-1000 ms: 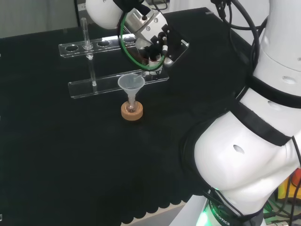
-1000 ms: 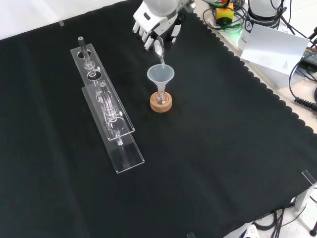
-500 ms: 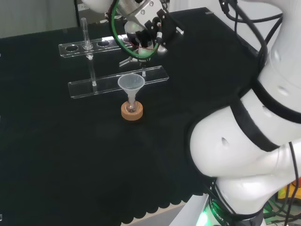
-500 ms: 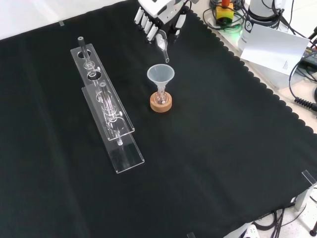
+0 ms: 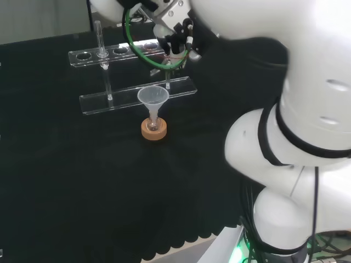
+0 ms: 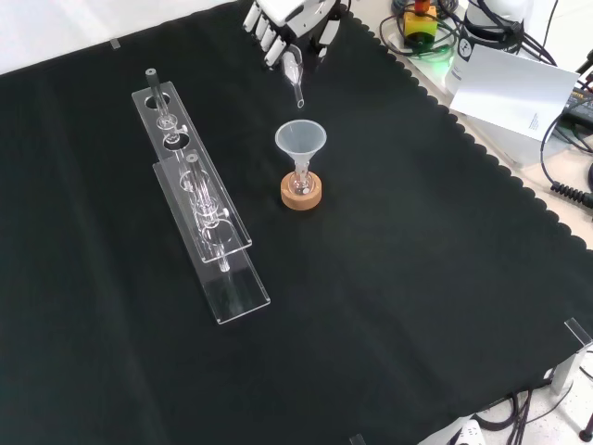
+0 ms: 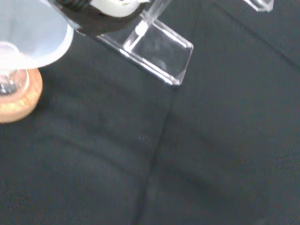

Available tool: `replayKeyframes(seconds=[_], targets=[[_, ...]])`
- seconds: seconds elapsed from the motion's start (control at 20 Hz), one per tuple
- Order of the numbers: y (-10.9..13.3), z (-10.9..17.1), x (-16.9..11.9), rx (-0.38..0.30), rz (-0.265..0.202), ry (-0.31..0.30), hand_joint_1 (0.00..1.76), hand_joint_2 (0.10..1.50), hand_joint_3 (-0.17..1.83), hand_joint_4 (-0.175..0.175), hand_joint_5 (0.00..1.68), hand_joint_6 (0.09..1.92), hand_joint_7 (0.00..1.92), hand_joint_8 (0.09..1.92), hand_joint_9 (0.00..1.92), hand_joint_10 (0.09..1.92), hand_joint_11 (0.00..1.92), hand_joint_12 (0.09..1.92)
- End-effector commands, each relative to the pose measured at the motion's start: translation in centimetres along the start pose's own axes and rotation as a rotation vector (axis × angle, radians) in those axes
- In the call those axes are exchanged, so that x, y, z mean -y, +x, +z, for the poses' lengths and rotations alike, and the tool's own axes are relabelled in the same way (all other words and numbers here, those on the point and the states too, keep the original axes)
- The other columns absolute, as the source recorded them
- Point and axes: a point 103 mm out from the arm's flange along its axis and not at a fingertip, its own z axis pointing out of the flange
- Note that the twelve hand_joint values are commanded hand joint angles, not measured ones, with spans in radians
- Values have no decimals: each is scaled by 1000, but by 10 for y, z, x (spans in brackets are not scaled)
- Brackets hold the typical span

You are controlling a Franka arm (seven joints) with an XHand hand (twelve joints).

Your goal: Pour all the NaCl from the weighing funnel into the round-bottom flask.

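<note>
At the front view's top, robot hand (image 6: 289, 17) cut off, pinching weighing funnel (image 6: 294, 70).

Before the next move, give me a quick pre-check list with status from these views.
1. Weighing funnel held in the hand: ok, fingers curled round it, stem pointing down toward the cloth.
2. Weighing funnel clear of the plastic funnel: ok, its tip hangs apart from the rim, up and left of it in the front view.
3. Plastic funnel seated in the round-bottom flask: ok, upright in the neck.
4. Flask steady on its cork ring: ok, upright.
5. All NaCl poured out: cannot tell, glass too clear to see any residue.
6. Clear rack out of the way: ok, left of the flask in the front view.
</note>
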Motion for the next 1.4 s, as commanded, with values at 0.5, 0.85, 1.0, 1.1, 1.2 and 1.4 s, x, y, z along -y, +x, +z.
replayKeyframes(seconds=[0.5, 0.85, 1.0, 1.1, 1.2, 1.4], targets=[[15, 35, -15, 59, -33, 92, 1232, 1003, 160, 29, 1077, 962, 1047, 861, 1097, 460, 856, 1041], [13, 36, -17, 78, -36, 85, 1232, 1002, 161, 27, 1078, 962, 1046, 861, 1097, 459, 857, 1040], [19, 32, -17, 90, -39, 87, 1232, 1002, 161, 26, 1078, 962, 1046, 861, 1097, 459, 857, 1039], [22, 31, -18, 100, -41, 87, 1232, 1002, 162, 26, 1078, 962, 1045, 861, 1097, 459, 857, 1039], [23, 30, -18, 107, -44, 87, 1232, 1002, 162, 26, 1078, 962, 1045, 861, 1097, 459, 857, 1039], [24, 29, -19, 123, -50, 86, 1232, 1002, 162, 25, 1079, 962, 1045, 861, 1097, 458, 858, 1038]])
